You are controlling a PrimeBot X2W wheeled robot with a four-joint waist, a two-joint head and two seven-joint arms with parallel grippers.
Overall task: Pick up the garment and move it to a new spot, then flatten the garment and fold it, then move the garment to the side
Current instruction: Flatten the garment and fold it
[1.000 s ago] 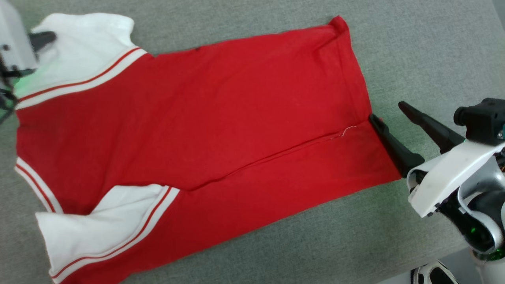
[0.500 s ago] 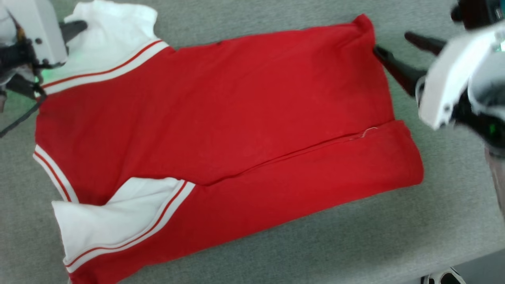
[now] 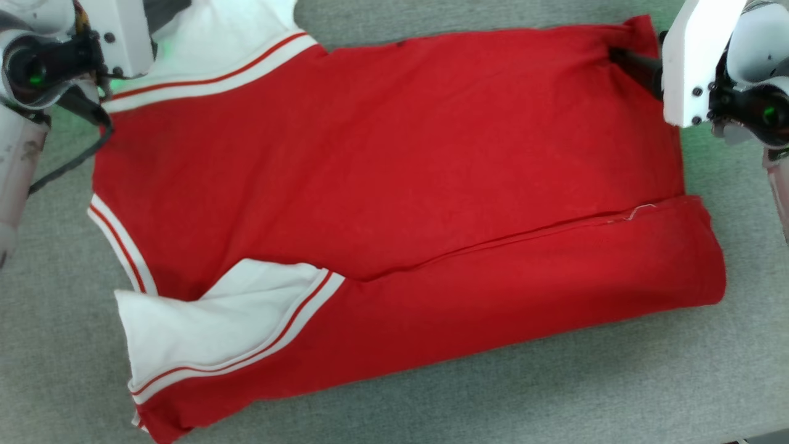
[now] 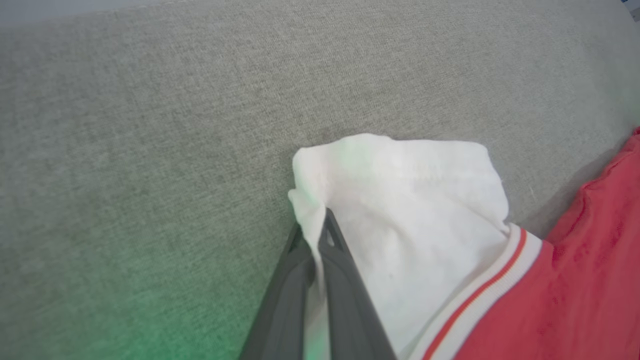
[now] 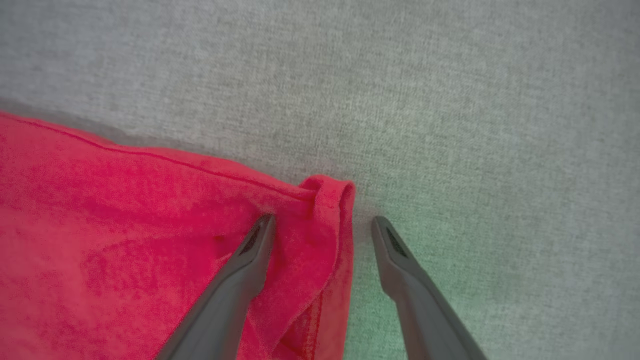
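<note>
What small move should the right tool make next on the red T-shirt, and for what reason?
Probably close the right tool: it is open and straddles the hem corner of the red T-shirt, while the left tool is shut on the white sleeve.

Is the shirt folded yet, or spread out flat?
Partly folded. On the shirt, the near long side is turned over onto the body; the far side and far sleeve are unfolded.

Grey-green woven fabric surface (image 3: 555, 394) throughout, with faint green glow at its upper corners.
</note>
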